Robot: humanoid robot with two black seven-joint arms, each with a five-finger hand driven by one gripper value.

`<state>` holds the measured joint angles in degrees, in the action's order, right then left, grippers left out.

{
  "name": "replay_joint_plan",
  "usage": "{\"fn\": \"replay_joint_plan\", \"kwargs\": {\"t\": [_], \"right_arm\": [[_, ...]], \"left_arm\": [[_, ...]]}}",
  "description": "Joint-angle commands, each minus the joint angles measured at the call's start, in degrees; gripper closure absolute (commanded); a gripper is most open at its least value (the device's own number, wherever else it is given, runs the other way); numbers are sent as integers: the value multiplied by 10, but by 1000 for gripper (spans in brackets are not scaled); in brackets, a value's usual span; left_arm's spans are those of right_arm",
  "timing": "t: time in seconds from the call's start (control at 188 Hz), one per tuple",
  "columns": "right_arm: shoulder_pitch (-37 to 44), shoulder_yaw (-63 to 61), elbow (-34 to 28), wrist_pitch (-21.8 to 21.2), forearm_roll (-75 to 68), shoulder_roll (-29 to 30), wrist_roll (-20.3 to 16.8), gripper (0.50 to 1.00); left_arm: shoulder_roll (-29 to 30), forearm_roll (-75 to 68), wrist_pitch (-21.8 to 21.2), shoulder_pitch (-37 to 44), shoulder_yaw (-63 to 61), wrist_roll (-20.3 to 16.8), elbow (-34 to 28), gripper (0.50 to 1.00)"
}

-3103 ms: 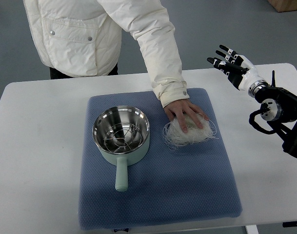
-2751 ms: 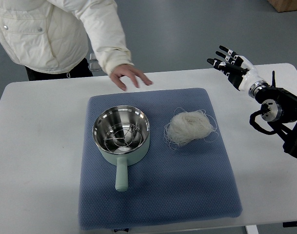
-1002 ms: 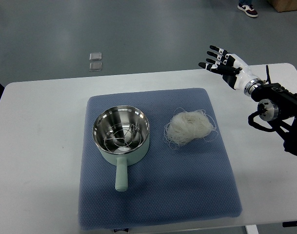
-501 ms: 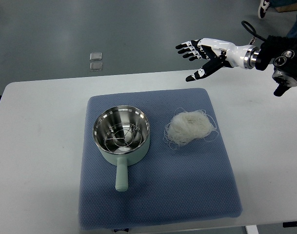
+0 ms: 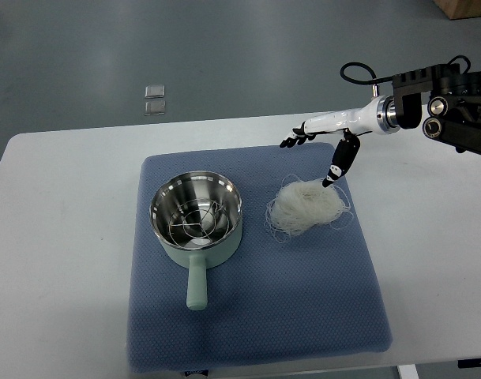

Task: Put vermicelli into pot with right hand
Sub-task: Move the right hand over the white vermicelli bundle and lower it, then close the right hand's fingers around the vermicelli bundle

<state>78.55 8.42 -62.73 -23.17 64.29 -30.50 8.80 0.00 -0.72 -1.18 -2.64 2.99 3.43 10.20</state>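
The right hand (image 5: 325,140) reaches in from the right edge above the far side of the blue mat (image 5: 256,316), its fingers spread and holding nothing, the thumb pointing down with its tip just over the far edge of the vermicelli (image 5: 306,208). The white nest of vermicelli lies on the mat, just to the right of the pot (image 5: 197,219). The pale green pot stands upright with a wire rack inside, its handle pointing toward the near edge of the white table (image 5: 58,260).
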Motion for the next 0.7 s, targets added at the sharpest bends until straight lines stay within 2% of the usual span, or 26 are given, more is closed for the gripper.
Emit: {"fn": "replay_joint_plan", "kwargs": {"t": [0.0, 0.293, 0.421, 0.693], "right_arm": [[13, 20, -13, -7, 3, 2, -7, 579], [17, 56, -12, 3, 7, 40, -11, 581], [11, 70, -5, 22, 7, 59, -26, 581], [-11, 100, 9, 64, 9, 79, -29, 583]], "left_arm": [[0, 0, -1, 0, 0, 0, 0, 500], [0, 0, -1, 4, 0, 0, 0, 500], [0, 0, -1, 5, 1, 0, 0, 500], [0, 0, 0, 6, 1, 0, -1, 500]]}}
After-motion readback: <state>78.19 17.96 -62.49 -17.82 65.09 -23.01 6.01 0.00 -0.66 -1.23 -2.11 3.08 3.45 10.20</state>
